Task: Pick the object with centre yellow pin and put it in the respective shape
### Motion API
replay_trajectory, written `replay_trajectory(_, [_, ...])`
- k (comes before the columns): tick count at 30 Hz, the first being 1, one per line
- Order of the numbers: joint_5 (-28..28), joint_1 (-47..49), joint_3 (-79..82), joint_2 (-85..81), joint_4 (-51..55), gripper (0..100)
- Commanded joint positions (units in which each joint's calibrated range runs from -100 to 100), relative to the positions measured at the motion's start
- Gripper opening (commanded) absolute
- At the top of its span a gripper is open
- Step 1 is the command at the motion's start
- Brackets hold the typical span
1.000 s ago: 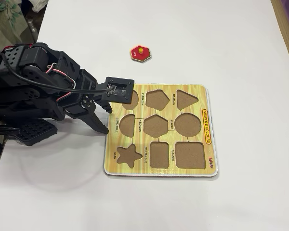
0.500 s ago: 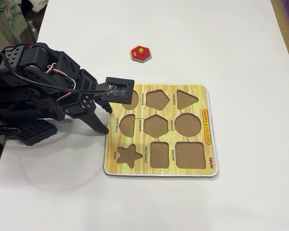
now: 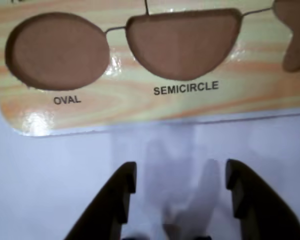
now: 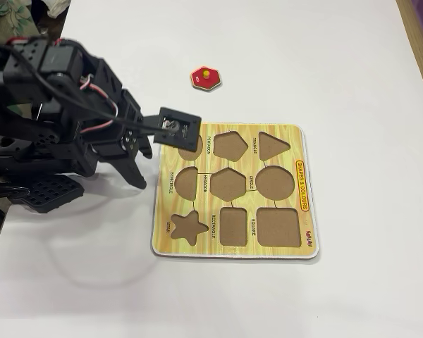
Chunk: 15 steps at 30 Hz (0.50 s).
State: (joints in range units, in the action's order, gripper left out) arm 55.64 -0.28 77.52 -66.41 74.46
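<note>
A red hexagon-like piece with a yellow centre pin (image 4: 205,77) lies on the white table above the board in the fixed view; the wrist view does not show it. The wooden shape board (image 4: 197,246) has empty cutouts, among them a hexagon (image 4: 229,182). My gripper (image 4: 134,165) hovers just off the board's left edge, open and empty. In the wrist view my gripper (image 3: 181,175) is over bare table, short of the board (image 3: 140,107), facing the oval (image 3: 57,52) and semicircle (image 3: 182,45) cutouts.
The arm's black body and base (image 4: 42,120) fill the left of the fixed view. Part of the star cutout (image 3: 295,35) shows at the wrist view's right edge. The table's right edge (image 4: 416,49) lies far from the board.
</note>
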Motion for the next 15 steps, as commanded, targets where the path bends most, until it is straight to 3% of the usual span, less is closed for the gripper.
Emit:
replay_trajectory(1, [-0.3,0.0,-15.4,8.4,6.6,21])
replay_trajectory(10, [-0.3,1.2,-37.1,24.0,18.9,21])
replay_trajectory(15, [-0.3,6.3,-43.1,28.8,19.3,21])
